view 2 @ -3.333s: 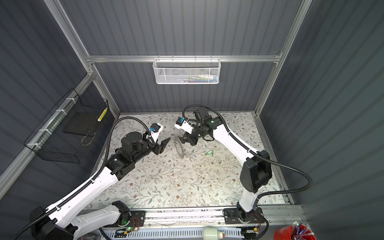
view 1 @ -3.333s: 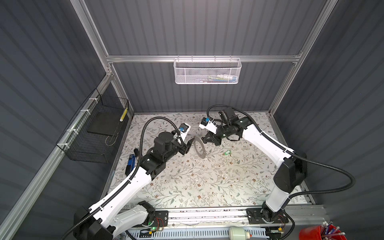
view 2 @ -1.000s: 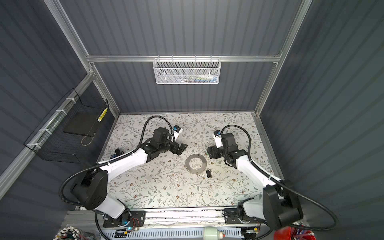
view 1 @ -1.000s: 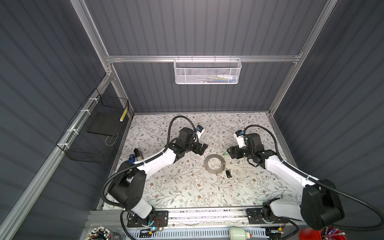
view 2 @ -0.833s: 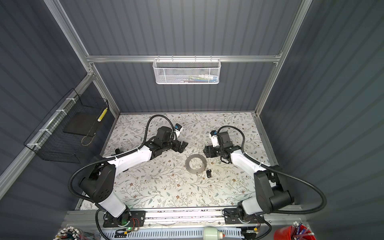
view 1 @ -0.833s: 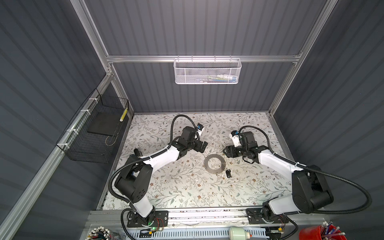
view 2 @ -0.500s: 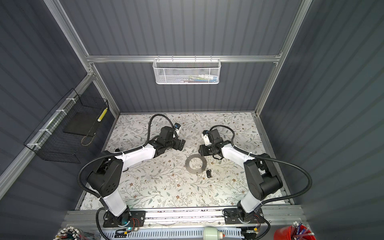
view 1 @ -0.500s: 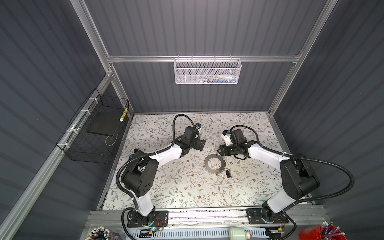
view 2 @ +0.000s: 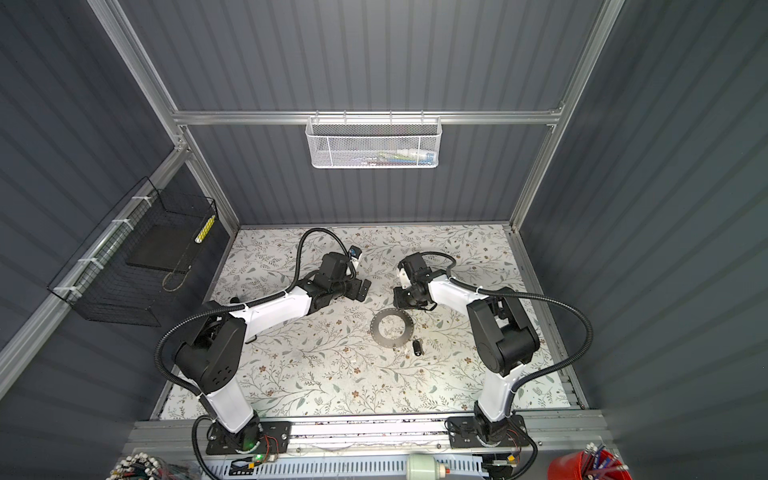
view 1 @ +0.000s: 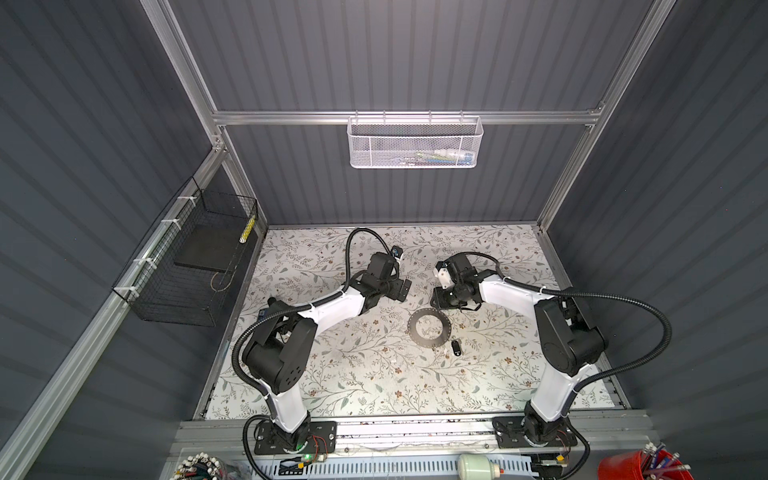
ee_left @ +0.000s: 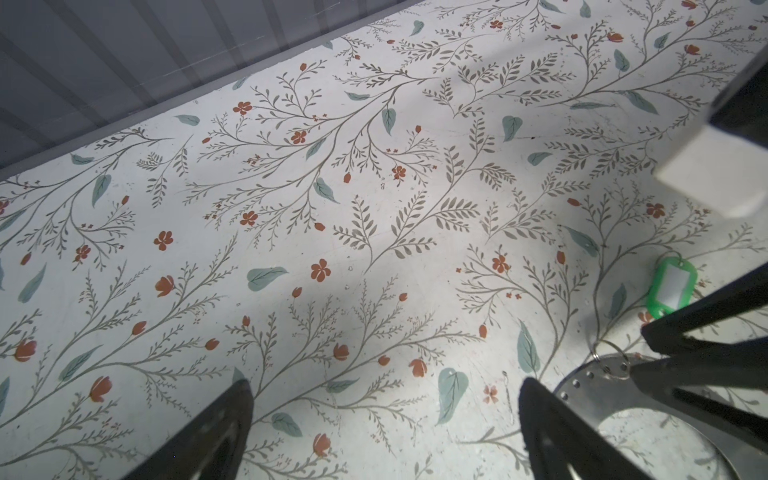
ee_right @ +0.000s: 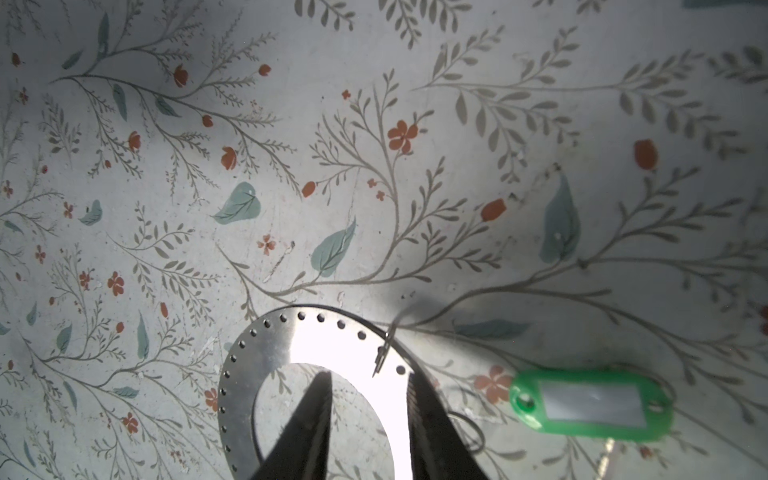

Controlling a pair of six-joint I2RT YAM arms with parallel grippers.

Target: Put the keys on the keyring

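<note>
While both top views show the flat grey metal ring-shaped keyring (view 1: 429,329) (view 2: 392,327) lying flat on the floral-printed surface (view 1: 353,374), they hide the bright-green translucent key tag (ee_right: 590,409) beneath the right arm. Only the wrist views show it, just beside the keyring's rim and apart from it. The small key with a black oval head (view 1: 456,347) appears in the top views alone, just beside the keyring on the side toward the arm bases; its blade is too small to make out.

The right hand (ee_right: 368,376) has its fingers partly apart, astride the keyring's band: one over the central hole, one at the outer rim. Contact cannot be told. The left hand (ee_left: 384,382) is spread wide and empty, near the keyring on its far side.

Open surface surrounds the keyring; the enclosure walls (view 1: 415,62) stand well apart from it.

Both wrist views cut the keyring off at the frame edge. Glare whitens its band in the right wrist view, where a small wire loop (ee_right: 384,345) sits at the rim.
</note>
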